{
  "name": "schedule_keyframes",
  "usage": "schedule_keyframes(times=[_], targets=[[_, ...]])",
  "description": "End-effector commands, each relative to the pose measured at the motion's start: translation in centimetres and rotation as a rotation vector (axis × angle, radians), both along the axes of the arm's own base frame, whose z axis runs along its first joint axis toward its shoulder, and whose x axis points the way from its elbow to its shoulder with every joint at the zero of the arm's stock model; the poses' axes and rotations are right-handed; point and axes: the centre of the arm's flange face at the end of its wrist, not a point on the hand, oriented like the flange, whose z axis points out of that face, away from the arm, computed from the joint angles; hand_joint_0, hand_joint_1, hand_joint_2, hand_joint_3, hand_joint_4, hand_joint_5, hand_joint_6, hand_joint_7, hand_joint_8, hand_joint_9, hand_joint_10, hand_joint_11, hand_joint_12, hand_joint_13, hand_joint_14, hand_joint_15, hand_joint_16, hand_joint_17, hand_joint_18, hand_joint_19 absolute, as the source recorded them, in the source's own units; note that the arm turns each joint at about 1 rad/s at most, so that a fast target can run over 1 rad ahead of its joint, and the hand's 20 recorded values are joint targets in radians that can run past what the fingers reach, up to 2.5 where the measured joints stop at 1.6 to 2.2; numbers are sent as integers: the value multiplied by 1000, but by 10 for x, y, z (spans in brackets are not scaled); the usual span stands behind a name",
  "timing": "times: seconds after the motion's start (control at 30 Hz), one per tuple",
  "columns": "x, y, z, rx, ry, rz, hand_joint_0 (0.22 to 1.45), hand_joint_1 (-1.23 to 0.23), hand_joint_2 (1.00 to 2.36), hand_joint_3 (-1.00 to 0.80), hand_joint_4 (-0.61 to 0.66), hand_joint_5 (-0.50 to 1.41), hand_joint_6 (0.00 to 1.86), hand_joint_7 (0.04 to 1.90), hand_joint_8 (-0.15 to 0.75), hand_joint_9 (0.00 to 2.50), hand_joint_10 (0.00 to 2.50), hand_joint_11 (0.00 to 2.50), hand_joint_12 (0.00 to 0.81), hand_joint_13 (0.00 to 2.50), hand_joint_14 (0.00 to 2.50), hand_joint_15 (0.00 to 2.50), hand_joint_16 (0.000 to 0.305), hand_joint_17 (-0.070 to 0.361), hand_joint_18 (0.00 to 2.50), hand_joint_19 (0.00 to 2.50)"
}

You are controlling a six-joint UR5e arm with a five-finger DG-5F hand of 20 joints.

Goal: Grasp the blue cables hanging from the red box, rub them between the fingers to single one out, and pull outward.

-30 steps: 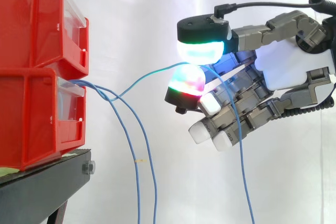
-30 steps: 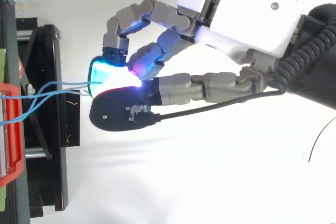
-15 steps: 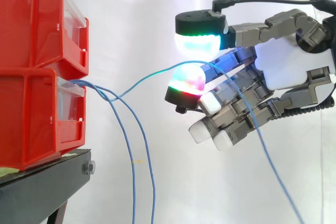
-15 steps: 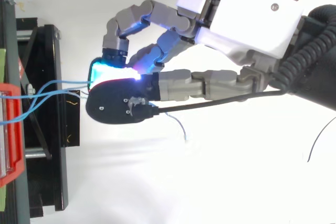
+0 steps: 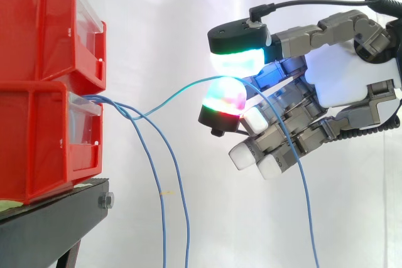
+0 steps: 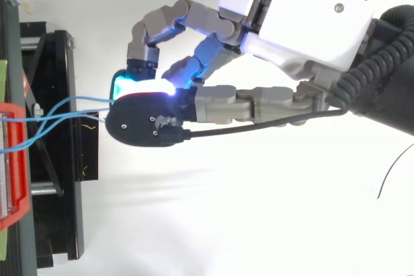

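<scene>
A white curtain [image 5: 182, 10] hangs behind everything. On the left, two red bins sit stacked, the upper bin [image 5: 44, 23] on the lower bin [image 5: 38, 142], and both rest on a black stand [image 5: 50, 227].

The hand [image 5: 352, 86] comes in from the right at about the height of the bins and stays well clear of them. From above, its white palm [image 6: 304, 24] lies to the right and its fingers reach left toward the stand [image 6: 58, 179].

Two fingers [image 5: 235, 61] are curled toward each other. A pad glowing green and cyan sits just over a pad [image 5: 224, 100] glowing red, green and blue. They close on one cable with hardly any gap between them. The other fingers are folded in below, and their white pads hold nothing.

The blue cables [image 5: 162, 186] come out of the front of the lower bin and cross just beside it. Two of them hang loose past the edge of the stand and run out of sight at the bottom.

The third, the cable [image 5: 176, 94] that is pinched, climbs in a shallow curve from the bin to the pads. It passes between them, and its free end drops down across the folded fingers. From above, the blue strands [image 6: 65, 109] run from the bin at the left edge to the glowing pads.
</scene>
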Motion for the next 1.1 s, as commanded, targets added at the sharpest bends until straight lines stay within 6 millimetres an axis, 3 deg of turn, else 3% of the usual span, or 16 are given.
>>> schedule_keyframes(times=[0.0, 0.3, 0.6, 0.77, 1.07], targets=[[0, 0, 1, 0, 1, -1, 592, -701, 1005, -26, 191, -112, 867, 1019, 399, 1069, 11, 526, 489, 865, 13, 447, 61, 138, 784, 393], [-1, 1, -1, 15, 3, -2, 574, -680, 1017, -220, 193, -122, 862, 1053, 348, 1041, 14, 543, 423, 810, 15, 474, 49, 110, 671, 455], [-3, 2, -2, 38, 11, -5, 537, -676, 1008, -392, 198, -119, 861, 1066, 355, 1052, 17, 546, 432, 817, 17, 467, 50, 112, 672, 460], [-3, 3, -1, 38, 10, -3, 549, -718, 1009, -372, 201, -118, 864, 1086, 354, 1052, 14, 552, 428, 814, 17, 472, 49, 111, 668, 464], [-3, 3, -2, 37, 13, -3, 588, -750, 1018, -147, 170, -109, 885, 1134, 366, 1068, 13, 547, 435, 839, 17, 458, 51, 115, 707, 441]])
